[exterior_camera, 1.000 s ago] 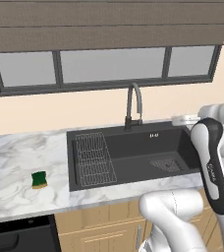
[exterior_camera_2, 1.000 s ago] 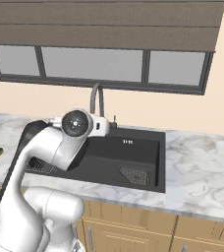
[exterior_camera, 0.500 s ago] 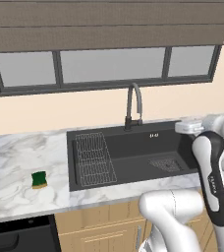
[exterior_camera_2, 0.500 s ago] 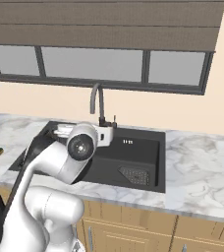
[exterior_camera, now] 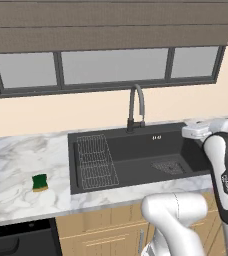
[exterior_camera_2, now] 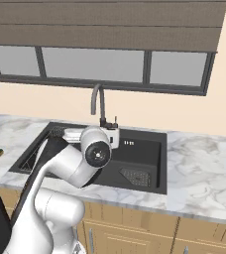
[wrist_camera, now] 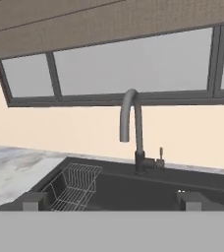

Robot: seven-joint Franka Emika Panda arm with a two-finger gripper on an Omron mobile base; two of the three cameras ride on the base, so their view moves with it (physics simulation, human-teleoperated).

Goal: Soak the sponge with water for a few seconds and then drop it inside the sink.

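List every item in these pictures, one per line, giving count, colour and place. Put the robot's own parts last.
sponge: one, green top over yellow, on the marble counter left of the sink.
sink: one, matte black, set into the counter.
wire rack: one, grey, in the sink's left part.
drain: one, dark, on the sink floor to the right.
faucet: one, dark grey, behind the sink; no water running.
counter: one, white-grey marble.
window: one, three panes, dark frame.
blind: one, brown-grey, above the window.
gripper: one, dark tips, open, facing the faucet.

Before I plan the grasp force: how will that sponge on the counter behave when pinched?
The sponge is a small two-layer block, so probably light and squashy. It lies flat on the counter, so it is unlikely to roll or tip.
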